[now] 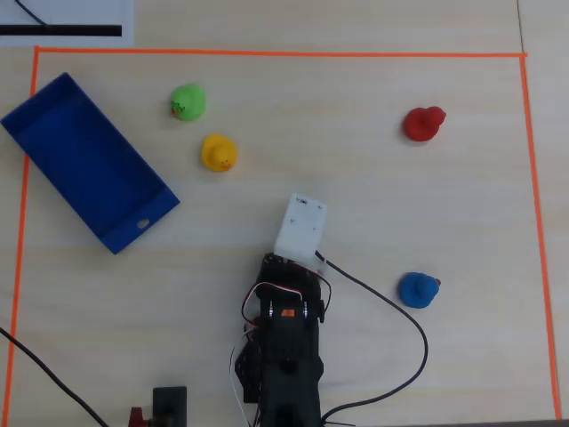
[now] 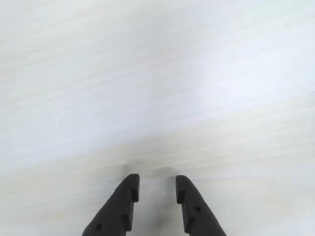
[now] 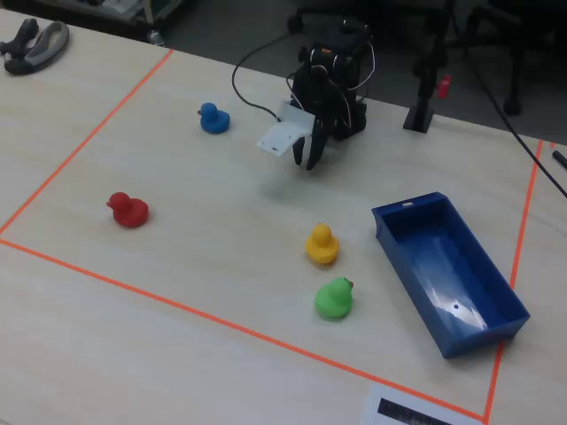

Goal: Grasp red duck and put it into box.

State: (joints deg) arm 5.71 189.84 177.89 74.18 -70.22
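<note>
Red duck [image 3: 128, 210] lies well apart from hand [image 3: 311, 158]

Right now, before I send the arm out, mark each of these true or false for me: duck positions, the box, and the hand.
1. The red duck lies in the box. False: it sits on the table, far from the box.
2. The hand is empty, its fingers apart. True.
3. The box holds nothing. True.
4. The blue duck sits beside the yellow duck. False: the green duck is its neighbour.
5. All four ducks lie inside the orange tape. True.
</note>
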